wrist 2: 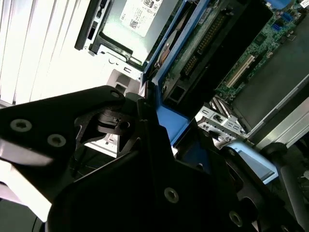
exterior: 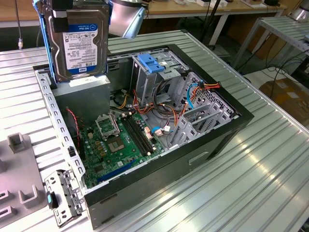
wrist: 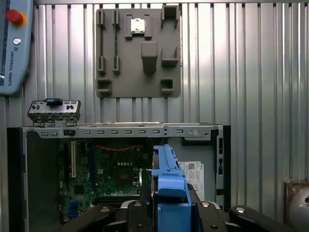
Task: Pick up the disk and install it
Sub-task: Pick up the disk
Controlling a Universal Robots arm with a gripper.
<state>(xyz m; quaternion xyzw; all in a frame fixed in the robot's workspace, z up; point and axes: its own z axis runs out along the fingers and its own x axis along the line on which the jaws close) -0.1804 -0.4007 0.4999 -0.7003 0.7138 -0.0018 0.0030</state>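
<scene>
The disk (exterior: 79, 46), a silver hard drive with a white and blue label and blue side rails, hangs upright in the air at the exterior view's upper left. It is above the far-left corner of the open computer case (exterior: 217, 140). My gripper (exterior: 63, 12) is shut on its top edge. In the first wrist view the disk (wrist: 169, 186) is seen edge-on, with its blue rail between the black fingers (wrist: 137, 217). In the second wrist view the disk's blue rail (wrist 2: 166, 113) runs past the gripper's black body.
Inside the case are a metal drive cage topped by a blue bracket (exterior: 150, 63), a green motherboard (exterior: 116, 145), cables, and a grey box with a white sticker (wrist 2: 130, 19). A grey fixture plate (wrist: 137, 50), a teach pendant (wrist: 14, 43) and a loose metal bracket (exterior: 60, 195) lie on the ribbed table.
</scene>
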